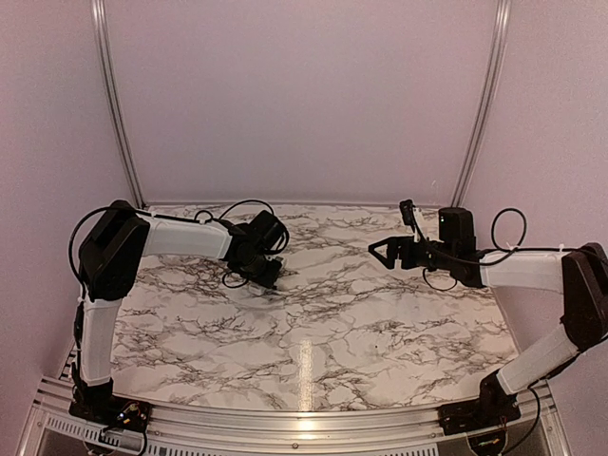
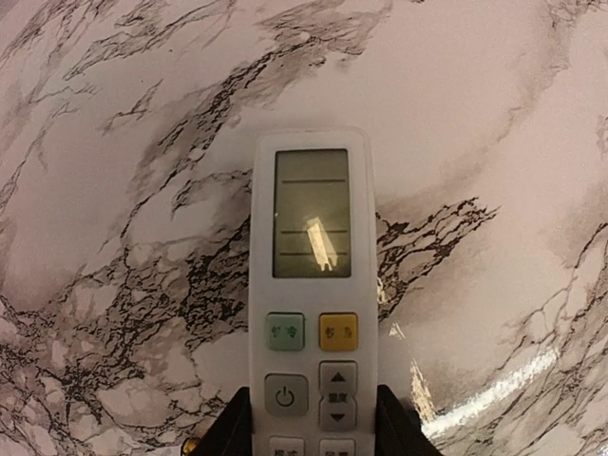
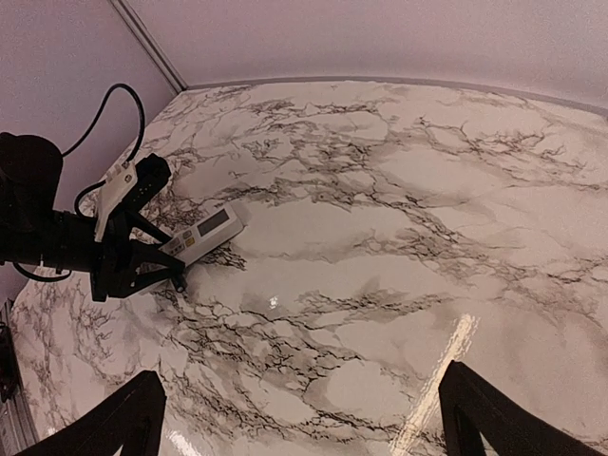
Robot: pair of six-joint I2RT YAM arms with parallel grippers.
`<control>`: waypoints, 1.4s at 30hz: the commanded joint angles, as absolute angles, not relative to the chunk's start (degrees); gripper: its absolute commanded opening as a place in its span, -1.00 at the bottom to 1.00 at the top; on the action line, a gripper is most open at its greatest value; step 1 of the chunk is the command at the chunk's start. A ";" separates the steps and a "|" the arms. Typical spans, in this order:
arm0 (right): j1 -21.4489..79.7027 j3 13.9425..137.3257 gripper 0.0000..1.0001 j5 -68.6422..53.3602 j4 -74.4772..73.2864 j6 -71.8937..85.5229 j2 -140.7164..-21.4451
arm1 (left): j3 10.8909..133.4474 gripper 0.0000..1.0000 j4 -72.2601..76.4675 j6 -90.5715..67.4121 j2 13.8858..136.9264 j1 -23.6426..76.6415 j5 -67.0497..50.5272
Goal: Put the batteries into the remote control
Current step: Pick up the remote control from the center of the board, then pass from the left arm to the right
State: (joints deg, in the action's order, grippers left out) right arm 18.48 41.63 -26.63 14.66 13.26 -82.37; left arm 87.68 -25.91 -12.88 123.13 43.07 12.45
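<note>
The white remote control (image 2: 313, 275) lies face up, with its grey display, green and yellow buttons and power button showing. My left gripper (image 2: 312, 408) is shut on its lower end, one black finger (image 2: 233, 427) pressed against each long side. In the right wrist view the remote (image 3: 204, 234) sits low at the marble table (image 3: 399, 190), held by the left gripper (image 3: 142, 261). In the top view the left gripper (image 1: 269, 271) is at the table's back left. My right gripper (image 1: 380, 250) hangs open and empty above the right side, and its fingers (image 3: 133, 418) stand wide apart. Only the ends of two batteries are in view, beside the left gripper's fingers.
The marble table top (image 1: 313, 323) is bounded by pale walls behind and at both sides, with metal rails (image 1: 114, 104) in the back corners. Black cables (image 3: 104, 114) loop off the left wrist.
</note>
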 commanded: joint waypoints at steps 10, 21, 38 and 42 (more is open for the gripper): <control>19.07 42.70 0.97 -28.37 15.88 13.47 -82.23 | 90.76 -0.48 -27.66 -13.07 118.24 42.93 10.79; 19.07 45.24 0.97 -33.24 12.34 7.45 -78.23 | 83.43 -0.53 -21.77 -7.76 104.02 43.01 -9.89; 26.10 47.71 0.97 -57.79 18.39 15.99 -70.80 | 73.84 -0.53 -10.61 -3.79 88.90 44.62 -46.85; 29.06 49.38 0.94 -59.01 17.84 17.63 -71.17 | 75.08 -0.54 -11.63 -2.65 89.57 46.10 -48.55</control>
